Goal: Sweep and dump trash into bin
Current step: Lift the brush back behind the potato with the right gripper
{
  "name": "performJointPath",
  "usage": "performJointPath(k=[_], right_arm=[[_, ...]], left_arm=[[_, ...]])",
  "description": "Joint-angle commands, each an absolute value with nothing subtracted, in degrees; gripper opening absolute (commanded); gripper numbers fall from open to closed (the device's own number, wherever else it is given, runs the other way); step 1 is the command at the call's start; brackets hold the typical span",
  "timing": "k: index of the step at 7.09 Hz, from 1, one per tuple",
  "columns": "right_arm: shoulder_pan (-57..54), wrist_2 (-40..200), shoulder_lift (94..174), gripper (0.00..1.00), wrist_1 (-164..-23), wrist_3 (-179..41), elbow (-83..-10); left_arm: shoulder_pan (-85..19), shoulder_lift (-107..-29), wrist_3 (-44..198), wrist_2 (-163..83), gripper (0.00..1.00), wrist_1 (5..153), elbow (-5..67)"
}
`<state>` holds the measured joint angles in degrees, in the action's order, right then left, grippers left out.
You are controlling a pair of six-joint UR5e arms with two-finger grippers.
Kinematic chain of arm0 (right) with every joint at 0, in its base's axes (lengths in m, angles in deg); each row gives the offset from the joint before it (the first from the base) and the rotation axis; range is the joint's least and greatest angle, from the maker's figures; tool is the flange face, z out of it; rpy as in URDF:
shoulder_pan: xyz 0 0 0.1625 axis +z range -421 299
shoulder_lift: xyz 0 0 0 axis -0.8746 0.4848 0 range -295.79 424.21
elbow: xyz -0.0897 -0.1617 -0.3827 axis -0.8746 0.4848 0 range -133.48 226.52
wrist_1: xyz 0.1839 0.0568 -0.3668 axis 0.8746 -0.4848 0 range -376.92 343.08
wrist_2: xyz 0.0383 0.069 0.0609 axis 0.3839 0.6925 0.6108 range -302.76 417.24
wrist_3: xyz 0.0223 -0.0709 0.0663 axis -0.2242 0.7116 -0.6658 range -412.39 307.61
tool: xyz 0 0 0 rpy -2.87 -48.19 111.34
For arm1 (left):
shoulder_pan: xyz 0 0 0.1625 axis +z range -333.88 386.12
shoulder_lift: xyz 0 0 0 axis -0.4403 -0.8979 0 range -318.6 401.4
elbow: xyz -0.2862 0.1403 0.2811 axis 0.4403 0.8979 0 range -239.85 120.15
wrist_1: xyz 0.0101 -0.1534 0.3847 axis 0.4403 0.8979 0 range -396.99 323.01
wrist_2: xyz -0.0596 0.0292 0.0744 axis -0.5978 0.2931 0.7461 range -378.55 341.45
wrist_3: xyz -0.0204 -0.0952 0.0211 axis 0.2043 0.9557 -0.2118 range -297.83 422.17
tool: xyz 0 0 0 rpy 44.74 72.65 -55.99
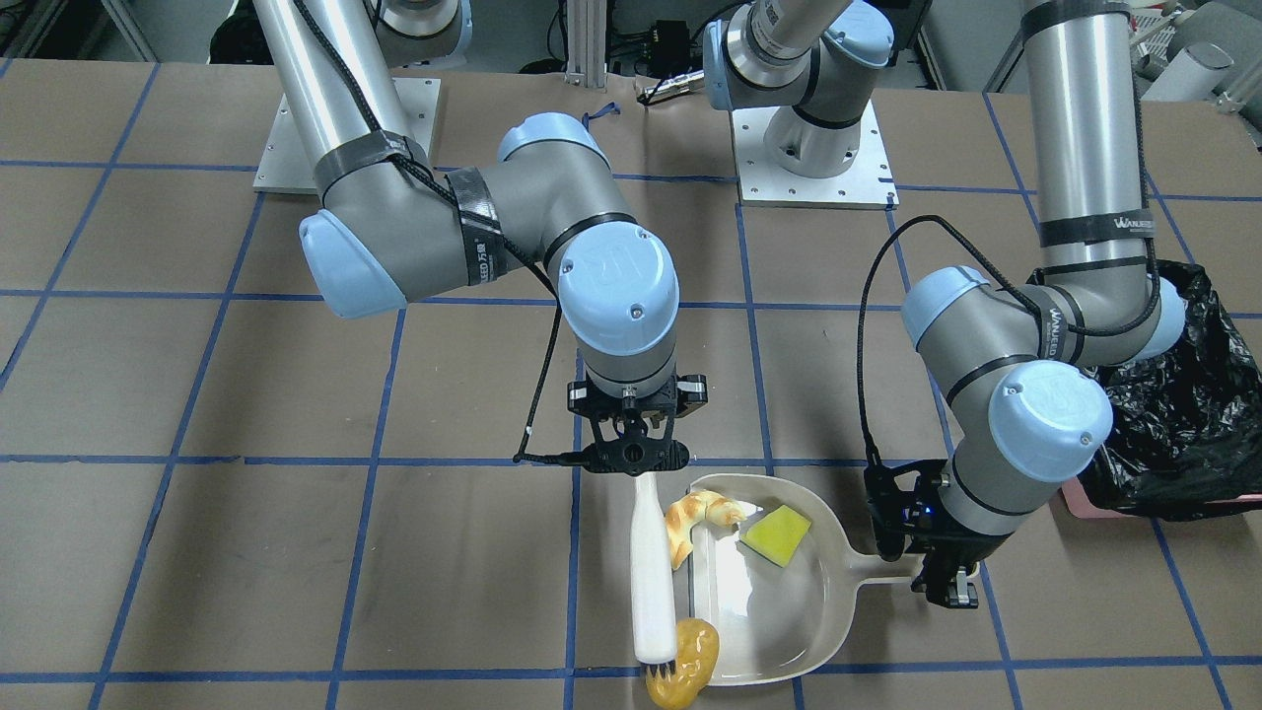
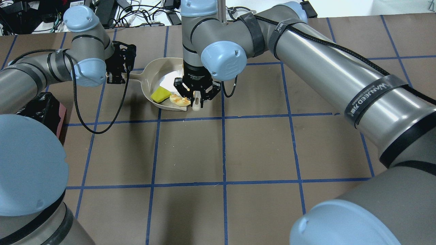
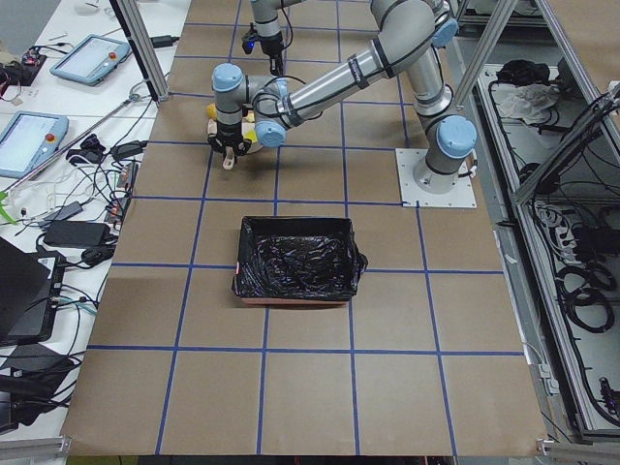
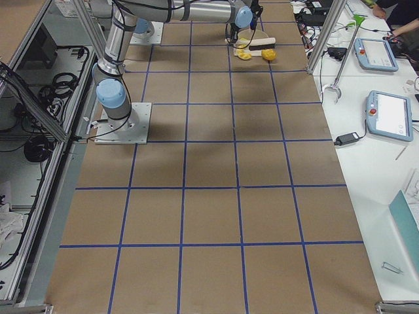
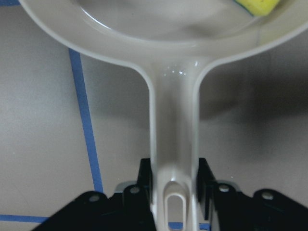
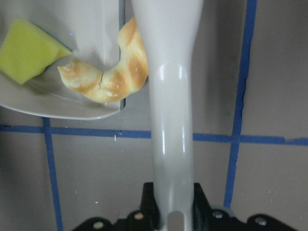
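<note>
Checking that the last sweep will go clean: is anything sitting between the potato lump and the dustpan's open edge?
Nothing visible. The potato lump lies right at the open edge of the dustpan, with the bristles of the brush on its outer side. The croissant straddles the lip further along, out of the path.

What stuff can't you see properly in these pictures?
- Potato lump: in the overhead view it is hidden behind the right arm. In the front-facing view the brush bristles cover part of it.
- Bin: in the front-facing view the left arm covers part, and the right edge cuts it off.
- Sponge: in the left wrist view only a corner shows at the top edge.
- Brush bristles: cut off by the top edge of the right wrist view.
</note>
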<state>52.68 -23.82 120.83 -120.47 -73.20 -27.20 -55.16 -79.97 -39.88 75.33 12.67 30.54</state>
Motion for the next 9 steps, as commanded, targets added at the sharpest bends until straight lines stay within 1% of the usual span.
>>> performJointPath(k=[1, 4, 7, 9], right_arm=[[52.1, -25.6, 119.4, 0.00, -123.5, -66.8, -27.2], [46.2, -25.5, 119.4, 0.00, -121.2, -67.6, -27.3], [46.2, -25.4, 115.5, 0.00, -123.3, -67.2, -27.5], [46.3, -25.3, 114.7, 0.00, -124.1, -67.7, -27.3]], left_arm=[[-55.6, -80.0, -39.8, 76.5, 0.23, 12.7, 30.6], [-55.6, -80.0, -39.8, 77.0, 0.23, 12.7, 30.6], [-55.7, -80.0, -39.8, 77.0, 0.23, 12.7, 30.6], [-55.7, -80.0, -39.8, 77.0, 0.23, 12.8, 30.5]])
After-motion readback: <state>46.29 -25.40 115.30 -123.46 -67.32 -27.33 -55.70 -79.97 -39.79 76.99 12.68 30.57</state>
